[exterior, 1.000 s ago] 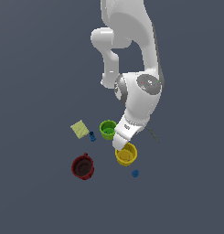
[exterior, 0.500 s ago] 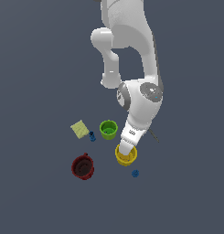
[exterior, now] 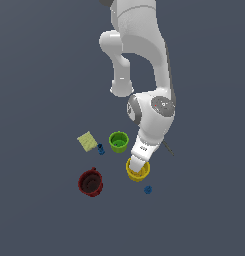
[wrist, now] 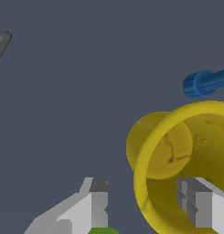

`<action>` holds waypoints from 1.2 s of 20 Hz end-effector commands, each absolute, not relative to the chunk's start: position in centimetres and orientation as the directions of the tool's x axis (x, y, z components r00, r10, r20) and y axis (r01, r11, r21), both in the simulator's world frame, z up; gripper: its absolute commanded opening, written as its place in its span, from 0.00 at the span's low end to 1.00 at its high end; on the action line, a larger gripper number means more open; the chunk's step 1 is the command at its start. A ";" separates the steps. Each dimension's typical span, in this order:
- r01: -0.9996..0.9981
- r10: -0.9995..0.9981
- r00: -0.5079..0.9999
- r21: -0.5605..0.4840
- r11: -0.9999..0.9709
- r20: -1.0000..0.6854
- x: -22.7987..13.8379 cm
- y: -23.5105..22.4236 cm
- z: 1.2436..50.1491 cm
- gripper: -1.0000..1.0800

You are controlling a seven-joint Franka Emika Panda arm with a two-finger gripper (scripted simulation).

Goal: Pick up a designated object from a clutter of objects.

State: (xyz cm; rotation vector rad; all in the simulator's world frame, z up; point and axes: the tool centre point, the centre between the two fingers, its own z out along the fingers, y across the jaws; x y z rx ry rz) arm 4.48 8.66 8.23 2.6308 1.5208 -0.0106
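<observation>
Wrist view: open claw [wrist: 147,205] straddles the thick-rimmed, upright yellow cup's [wrist: 177,160] wall.

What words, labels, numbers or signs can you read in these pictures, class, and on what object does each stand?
None can be read.
Arm: small dark marks on the casing, too small and blurred to read.
Yellow cup, green cup, red cup, pad, blue pieces: plain, with no lettering.
</observation>
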 end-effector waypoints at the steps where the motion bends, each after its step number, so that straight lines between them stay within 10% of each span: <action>1: 0.866 0.865 0.499 0.085 -0.493 -0.057 4.5 8.6 7.4 0.62; 4: 0.866 0.865 0.498 0.085 -0.493 -0.057 4.5 8.6 7.1 0.62; 5: 0.866 0.865 0.498 0.085 -0.493 -0.057 4.5 8.6 7.1 0.00; 24: 0.866 0.866 0.497 0.088 -0.492 -0.056 3.9 7.3 8.8 0.00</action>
